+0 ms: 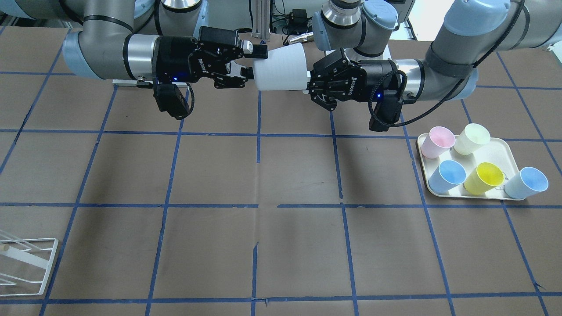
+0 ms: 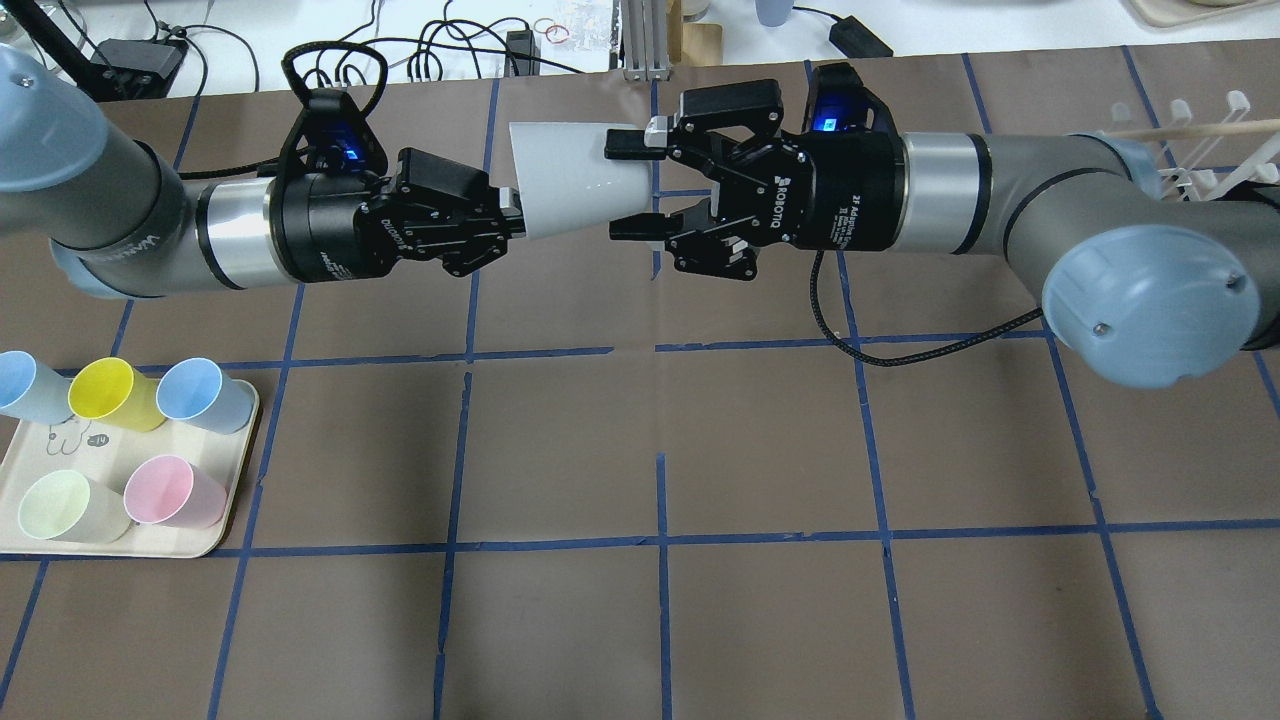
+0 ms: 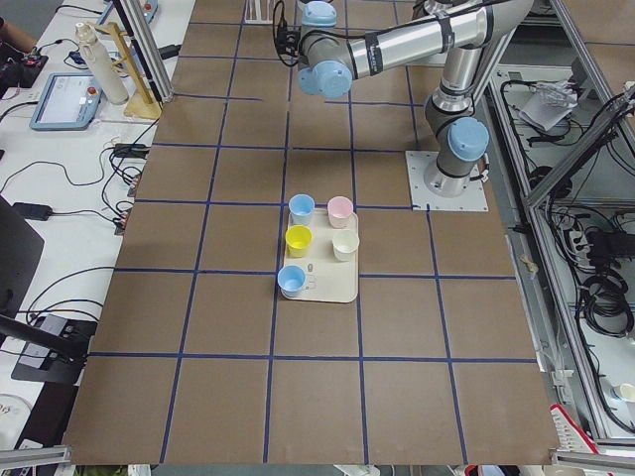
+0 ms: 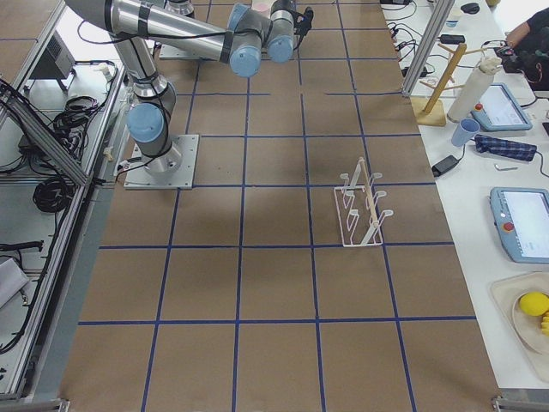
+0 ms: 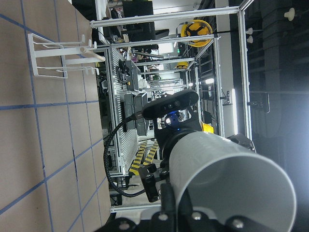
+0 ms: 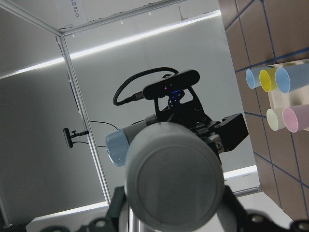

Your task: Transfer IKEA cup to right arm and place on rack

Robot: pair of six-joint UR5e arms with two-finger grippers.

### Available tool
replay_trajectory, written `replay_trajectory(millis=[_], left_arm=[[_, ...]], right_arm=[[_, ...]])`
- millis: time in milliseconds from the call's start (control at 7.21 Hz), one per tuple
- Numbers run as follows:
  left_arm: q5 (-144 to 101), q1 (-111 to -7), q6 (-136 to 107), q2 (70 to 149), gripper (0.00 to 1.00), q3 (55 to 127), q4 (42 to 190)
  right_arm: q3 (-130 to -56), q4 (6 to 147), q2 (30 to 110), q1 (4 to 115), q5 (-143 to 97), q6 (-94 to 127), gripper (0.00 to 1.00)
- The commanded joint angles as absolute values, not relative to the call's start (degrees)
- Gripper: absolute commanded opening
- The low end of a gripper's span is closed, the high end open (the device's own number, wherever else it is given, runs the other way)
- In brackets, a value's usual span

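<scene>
The pale grey IKEA cup [image 2: 570, 180] hangs on its side in the air over the far middle of the table, also in the front view [image 1: 283, 66]. My left gripper [image 2: 515, 222] is shut on its wide rim. My right gripper [image 2: 630, 185] is shut on the cup, with one finger on either side of the cup's narrow base. The upper finger lies close against the cup and the lower one does too. The right wrist view shows the cup's base [image 6: 174, 176] end on. The white wire rack [image 2: 1200, 140] stands at the table's right, behind the right arm, also in the right exterior view [image 4: 360, 210].
A cream tray [image 2: 30, 535] at the near left holds a yellow, a pink, a pale green and two light-blue cups. Blue tape lines cross the brown table.
</scene>
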State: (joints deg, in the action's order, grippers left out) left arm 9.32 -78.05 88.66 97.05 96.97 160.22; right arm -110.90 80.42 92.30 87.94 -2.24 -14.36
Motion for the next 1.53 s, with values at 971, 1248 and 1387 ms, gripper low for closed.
replay_trajectory(millis=[971,1248,1387], left_arm=[[26.6,-75.9,51.4,100.2,1.00,87.1,139.9],[36.9,-79.4,25.6,101.7,1.00,86.8,115.1],[43.1,-82.6,18.4,102.5,1.00,86.8,105.7]], right_arm=[[-104.9,80.4,92.8,74.1,18.4,-14.2,0.00],[-99.7,80.6,93.2,72.9,34.4,-14.2,0.00],[-97.1,81.2,93.4,72.8,42.5,-14.3,0.00]])
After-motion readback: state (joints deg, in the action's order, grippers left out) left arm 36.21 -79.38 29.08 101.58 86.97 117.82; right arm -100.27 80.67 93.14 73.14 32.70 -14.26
